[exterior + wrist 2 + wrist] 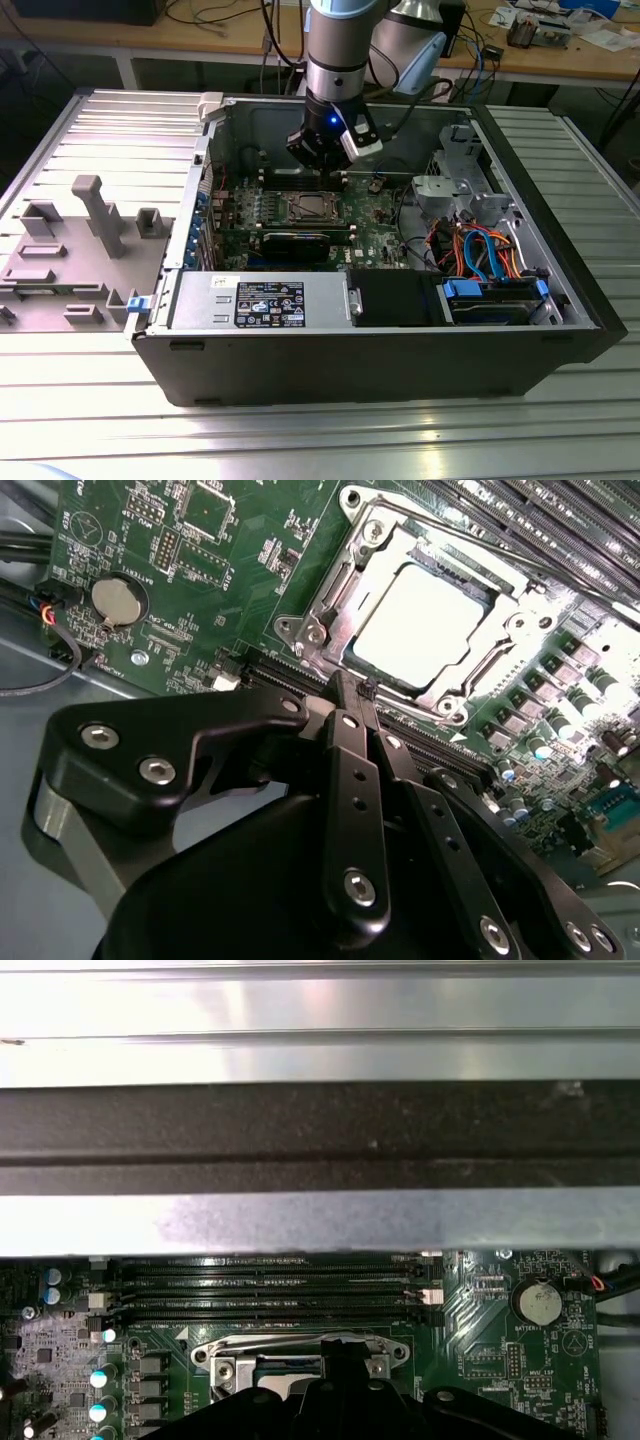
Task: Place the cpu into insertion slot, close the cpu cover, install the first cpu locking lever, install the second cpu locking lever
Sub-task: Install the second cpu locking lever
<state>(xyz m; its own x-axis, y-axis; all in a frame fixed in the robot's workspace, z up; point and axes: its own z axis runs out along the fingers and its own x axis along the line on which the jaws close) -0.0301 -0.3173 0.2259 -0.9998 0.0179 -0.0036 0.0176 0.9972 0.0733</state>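
1. So the arm's gripper (pixel 322 160) is hanging down inside the open computer case (pixel 380 350), over the far edge of the green motherboard (pixel 375 215), just behind the socket area as the exterior view has it.
2. In the second wrist view the gripper (pixel 352 685) has its two black fingers (pixel 350 780) pressed together with nothing between them — clenched and empty. The fingertips sit right at the back edge of the socket frame; whether they actually touch it, I can't tell.
3. The cpu (pixel 422 623) is sitting in the insertion slot (pixel 395 675) already — bright silvery face showing through the window.
4. The cpu cover (pixel 335 585) looks laid down flat around the chip, its silvery frame bordering all sides. In the first wrist view the cpu cover (pixel 235 1345) shows as a shiny band just below the memory slots (pixel 270 1285).
5. A thin wire lever (pixel 495 660) lies along one side of the frame. Can't make out if it's hooked or not.
6. Other stuff: a coin battery (pixel 117 600) on the board near the socket, the grey power supply (pixel 255 300) along the case's near wall, and a grey fixture tray (pixel 70 250) on the table at the exterior view's left.
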